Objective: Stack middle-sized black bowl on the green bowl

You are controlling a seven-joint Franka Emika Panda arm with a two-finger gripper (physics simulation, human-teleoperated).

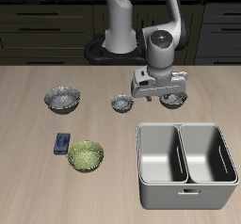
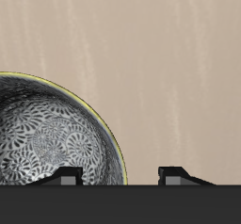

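Gripper (image 1: 160, 88) of the white Franka arm hangs over the back part of the light wooden table (image 1: 38, 185), directly above a round dark speckled bowl (image 1: 173, 100), only its back rim hidden behind it in the exterior view. Wrist view shows that bowl's silvery-patterned inside and thin yellowish rim (image 2: 52, 138) beside the two dark fingertips (image 2: 68, 174); the fingers stand apart with the bowl's rim between them and nothing held. Which of the dark bowls this is cannot be settled from size alone; by position it appears to be the middle-sized black bowl.

Round yellow-green bowl with a mottled, leaf-like inside (image 1: 86, 156) sits nearer the table's front edge, well apart from the gripper. A small blue rectangular block (image 1: 62, 143) lies just beside it.

Two further dark speckled bowls are present: a wider one (image 1: 62, 99) farther along the back row, and the smallest one (image 1: 121, 103) between it and the gripper.

Grey metal two-compartment bin (image 1: 185, 164) stands near the front edge, below the gripper in the exterior view.
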